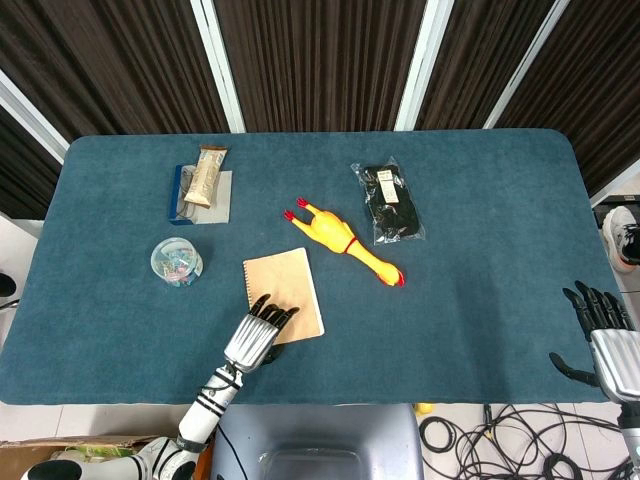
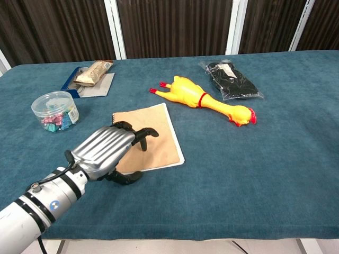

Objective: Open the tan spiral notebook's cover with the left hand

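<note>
Left hand (image 2: 108,149), ribbed metal, fingers on flat tan notebook (image 2: 157,136).

One notebook (image 1: 283,295), one rubber chicken (image 1: 345,243), one tub of clips (image 1: 176,262), one snack bar (image 1: 207,175), one blue-grey pad (image 1: 209,206), one black bagged item (image 1: 389,202), two hands: left (image 1: 256,336), right (image 1: 606,336).

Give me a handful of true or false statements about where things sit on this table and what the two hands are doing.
1. The tan spiral notebook lies closed. True.
2. The left hand is over the notebook's near part. True.
3. The rubber chicken lies on the notebook. False: it lies on the table beyond it, apart.
4. The right hand holds the black packet. False: it is empty at the table's right edge, fingers apart.
5. The clear tub stands left of the notebook. True.
</note>
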Tool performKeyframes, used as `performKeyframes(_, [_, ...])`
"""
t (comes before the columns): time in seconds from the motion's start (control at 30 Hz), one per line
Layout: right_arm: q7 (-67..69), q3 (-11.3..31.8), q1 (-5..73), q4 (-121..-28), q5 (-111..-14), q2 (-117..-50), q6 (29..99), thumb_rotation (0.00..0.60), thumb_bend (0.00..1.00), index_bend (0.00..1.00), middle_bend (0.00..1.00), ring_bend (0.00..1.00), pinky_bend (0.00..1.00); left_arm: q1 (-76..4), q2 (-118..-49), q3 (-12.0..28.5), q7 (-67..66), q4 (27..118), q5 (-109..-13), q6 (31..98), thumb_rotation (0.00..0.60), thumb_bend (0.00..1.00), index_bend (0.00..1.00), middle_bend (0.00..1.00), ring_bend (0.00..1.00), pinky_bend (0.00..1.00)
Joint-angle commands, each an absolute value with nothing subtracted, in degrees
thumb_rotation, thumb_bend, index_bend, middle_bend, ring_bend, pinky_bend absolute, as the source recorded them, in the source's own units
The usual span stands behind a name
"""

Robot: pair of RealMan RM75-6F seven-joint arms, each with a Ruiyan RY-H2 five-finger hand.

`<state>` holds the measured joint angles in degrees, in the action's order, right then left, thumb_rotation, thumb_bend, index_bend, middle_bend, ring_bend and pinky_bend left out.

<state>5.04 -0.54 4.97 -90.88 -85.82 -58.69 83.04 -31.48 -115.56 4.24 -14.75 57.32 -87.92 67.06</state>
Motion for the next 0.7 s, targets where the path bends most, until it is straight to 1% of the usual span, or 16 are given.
performKeyframes(0.03, [4.92, -0.49, 4.88, -90.86, -85.89, -58.67, 82.99, 0.6, 0.16, 0.0, 0.0, 0.0, 0.0, -31.4, -115.69, 4.71, -13.39, 56.81, -87.39, 67.47, 0.6, 0.33, 0.26, 0.45, 0.35, 0.2])
performKeyframes(0.13, [4.7, -0.42, 4.76, -90.99, -86.01, -58.71, 82.93, 0.6, 0.15, 0.0, 0.0, 0.0, 0.0, -31.28, -115.65, 5.21, -12.36, 56.63, -87.04, 68.2, 0.6, 0.34, 0.28, 0.48, 0.38, 0.22])
performKeyframes(0.33, [4.38, -0.04, 4.58, -91.25, -85.86, -58.76, 82.83, 0.6, 0.16, 0.0, 0.0, 0.0, 0.0, -31.18, -116.33, 6.15, -11.69, 54.34, -86.35, 69.54, 0.6, 0.33, 0.29, 0.5, 0.41, 0.27])
performKeyframes(0.43, [4.31, 0.06, 4.57, -91.3, -85.95, -58.72, 82.69, 0.6, 0.16, 0.0, 0.0, 0.0, 0.0, -31.0, -117.09, 6.38, -10.22, 51.89, -86.84, 71.54, 0.6, 0.33, 0.33, 0.54, 0.46, 0.35])
performKeyframes(0.6, [4.09, 0.09, 4.53, -91.39, -86.24, -58.77, 82.45, 0.6, 0.16, 0.0, 0.0, 0.0, 0.0, -31.01, -118.63, 6.87, -5.38, 47.04, -87.02, 73.42, 0.6, 0.33, 0.4, 0.63, 0.55, 0.51])
performKeyframes(0.7, [3.95, 0.09, 4.53, -91.48, -86.39, -58.79, 82.26, 0.6, 0.16, 0.0, 0.0, 0.0, 0.0, -31.43, -119.94, 7.55, -2.92, 44.0, -86.86, 74.22, 0.6, 0.33, 0.41, 0.63, 0.57, 0.56])
